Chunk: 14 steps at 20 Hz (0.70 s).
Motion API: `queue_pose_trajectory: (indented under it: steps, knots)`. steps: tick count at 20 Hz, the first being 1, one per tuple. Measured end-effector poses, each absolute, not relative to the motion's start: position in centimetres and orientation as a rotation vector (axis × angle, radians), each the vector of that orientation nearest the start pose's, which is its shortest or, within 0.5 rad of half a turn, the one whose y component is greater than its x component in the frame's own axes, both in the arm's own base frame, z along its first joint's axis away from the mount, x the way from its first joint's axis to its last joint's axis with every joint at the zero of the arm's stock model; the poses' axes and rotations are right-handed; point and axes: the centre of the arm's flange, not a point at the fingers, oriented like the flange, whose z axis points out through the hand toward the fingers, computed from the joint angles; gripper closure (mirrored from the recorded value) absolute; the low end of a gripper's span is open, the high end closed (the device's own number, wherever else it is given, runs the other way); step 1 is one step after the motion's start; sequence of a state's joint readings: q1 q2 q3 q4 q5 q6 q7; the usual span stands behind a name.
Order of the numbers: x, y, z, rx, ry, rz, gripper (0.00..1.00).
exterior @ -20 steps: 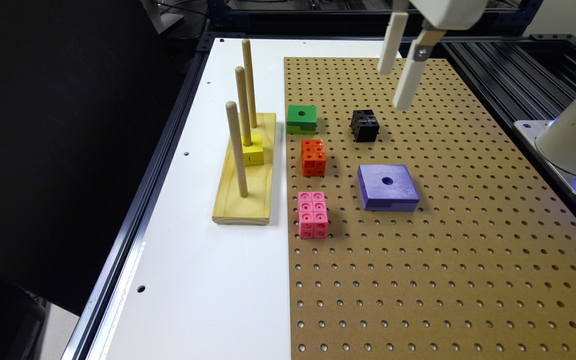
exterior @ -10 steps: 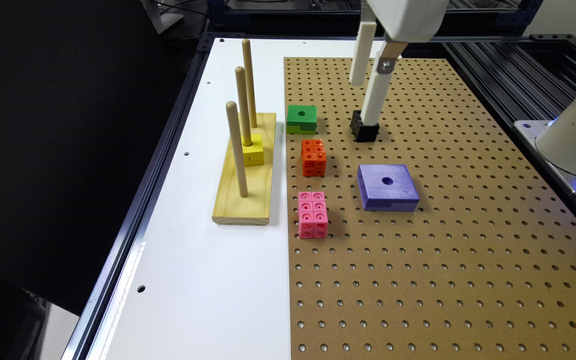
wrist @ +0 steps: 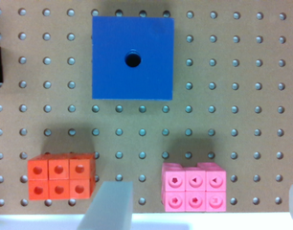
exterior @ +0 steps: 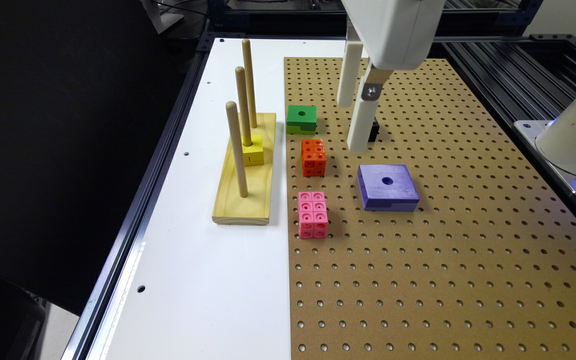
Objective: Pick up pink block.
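Observation:
The pink block [exterior: 312,215] lies on the brown pegboard [exterior: 443,260] near its edge at the exterior view's left, studs up. In the wrist view the pink block [wrist: 194,188] sits between the two fingers' line, nearer one side. My gripper [exterior: 351,127] hangs open above the board, behind the orange block and well off the pink block, holding nothing. One white finger [wrist: 108,206] shows beside the orange block [wrist: 61,176], the other at the frame's edge.
An orange studded block [exterior: 313,157], a green block [exterior: 302,119] and a flat purple block with a hole [exterior: 387,187] surround the spot. A black block [exterior: 374,129] peeks from behind a finger. A wooden peg stand [exterior: 244,170] holds a yellow block [exterior: 252,150].
The gripper has travelled toward the exterior view's left and nearer the camera, passing in front of the black block. The blocks have not moved.

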State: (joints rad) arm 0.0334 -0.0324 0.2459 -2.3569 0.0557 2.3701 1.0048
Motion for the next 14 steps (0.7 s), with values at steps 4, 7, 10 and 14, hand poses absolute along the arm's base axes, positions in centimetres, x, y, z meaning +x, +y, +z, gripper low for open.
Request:
queue_pose_trajectory:
  steps: [4, 7, 10, 14]
  knots:
    - [48.2, 13.9, 34.5, -2.865, 1.153, -0.026, 0.00]
    - [48.3, 13.9, 33.9, -2.870, 1.155, -0.008, 0.00]
    - [48.7, 13.9, 31.8, -2.868, 1.154, 0.007, 0.00]
    - [49.0, 13.9, 30.4, -2.862, 1.155, 0.013, 0.00]
